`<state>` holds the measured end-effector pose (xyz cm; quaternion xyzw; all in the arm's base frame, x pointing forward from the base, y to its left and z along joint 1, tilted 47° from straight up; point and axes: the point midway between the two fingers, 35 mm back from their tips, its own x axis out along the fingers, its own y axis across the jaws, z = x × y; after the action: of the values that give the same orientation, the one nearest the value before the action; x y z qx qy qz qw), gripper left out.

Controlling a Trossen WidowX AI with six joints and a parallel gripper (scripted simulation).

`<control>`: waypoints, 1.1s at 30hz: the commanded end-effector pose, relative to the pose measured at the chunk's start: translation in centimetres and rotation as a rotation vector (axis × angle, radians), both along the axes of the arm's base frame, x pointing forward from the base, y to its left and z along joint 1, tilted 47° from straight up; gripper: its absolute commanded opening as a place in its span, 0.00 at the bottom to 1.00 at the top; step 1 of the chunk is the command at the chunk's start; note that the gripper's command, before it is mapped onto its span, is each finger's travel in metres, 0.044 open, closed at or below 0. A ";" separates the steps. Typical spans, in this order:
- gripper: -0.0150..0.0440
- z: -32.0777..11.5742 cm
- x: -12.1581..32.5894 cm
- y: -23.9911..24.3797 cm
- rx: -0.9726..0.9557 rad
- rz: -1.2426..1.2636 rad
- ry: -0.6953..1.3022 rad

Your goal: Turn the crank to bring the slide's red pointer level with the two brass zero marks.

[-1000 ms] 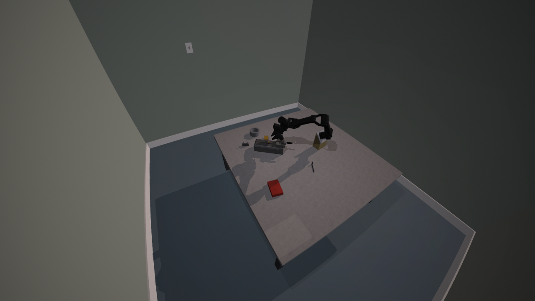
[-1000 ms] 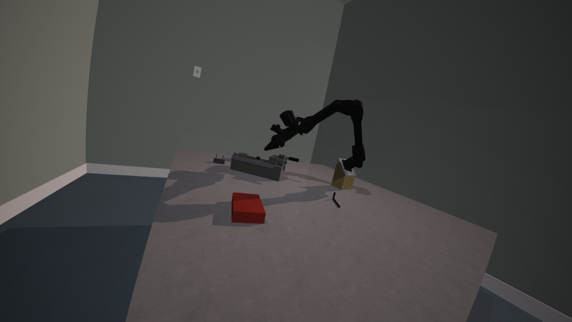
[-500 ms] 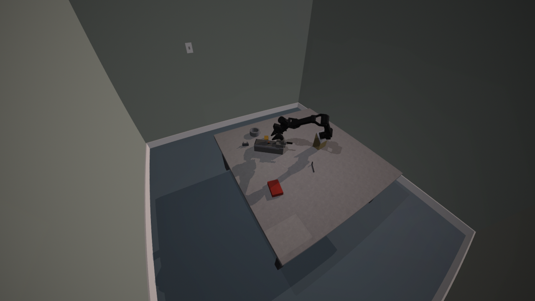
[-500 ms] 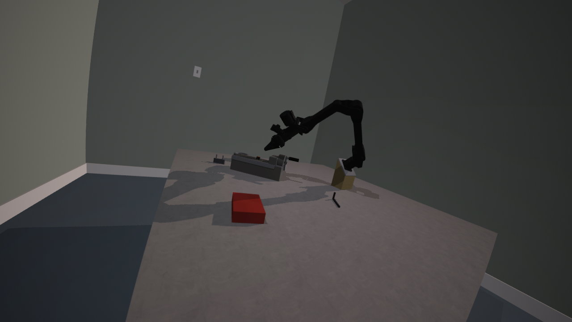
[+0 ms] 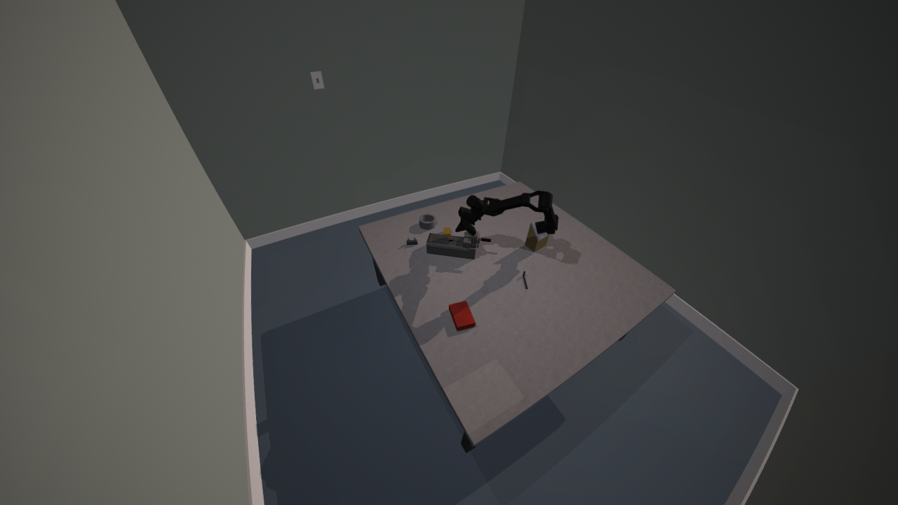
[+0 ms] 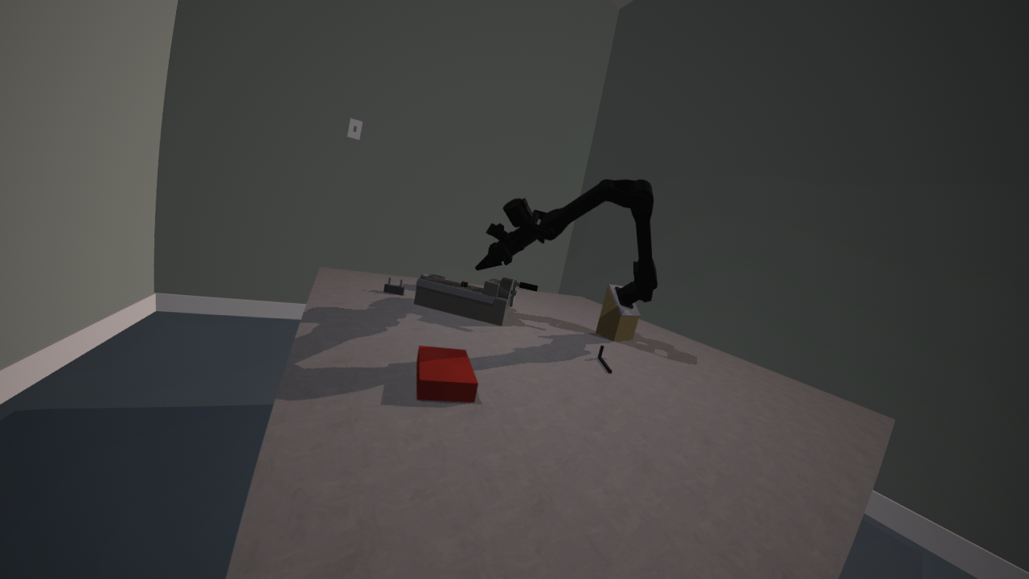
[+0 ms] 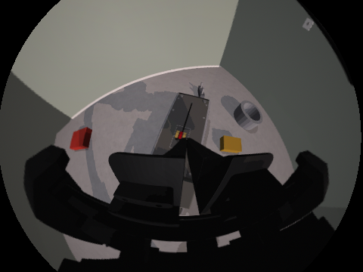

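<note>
The machine (image 5: 449, 245) (image 6: 460, 298) (image 7: 183, 118) is a long grey box on the table with a slide on top. Its red pointer (image 7: 178, 135) (image 5: 450, 239) sits partway along the slide, next to a brass mark. The black crank handle (image 5: 485, 239) (image 6: 528, 286) sticks out at the machine's right end. My gripper (image 6: 480, 265) (image 5: 463, 231) (image 7: 186, 141) is shut on nothing and hangs in the air above the machine, clear of the handle.
A red block (image 5: 461, 315) (image 6: 445, 372) (image 7: 81, 139) lies in front of the machine. A grey ring (image 5: 427, 221) (image 7: 248, 114), a yellow block (image 5: 447, 231) (image 7: 230, 144) and a small dark bracket (image 5: 412, 241) (image 6: 393, 288) lie around it. A black bent key (image 5: 525, 280) (image 6: 603, 359) lies near the arm's tan base (image 6: 616, 322).
</note>
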<state>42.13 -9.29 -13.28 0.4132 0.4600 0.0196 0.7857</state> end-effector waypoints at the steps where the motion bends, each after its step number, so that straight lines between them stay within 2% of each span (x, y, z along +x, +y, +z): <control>1: 0.25 0.0 0.0 0.0 0.000 0.000 0.000; 12: 0.25 0.0 0.0 0.0 0.000 0.000 0.000; 29: 1.00 0.0 0.0 0.0 0.000 0.000 0.000; 30: 1.00 0.0 0.0 0.0 0.000 0.000 0.000; 33: 0.87 0.0 0.0 0.0 0.000 0.000 0.000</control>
<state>42.13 -9.29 -13.27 0.4133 0.4599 0.0197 0.7856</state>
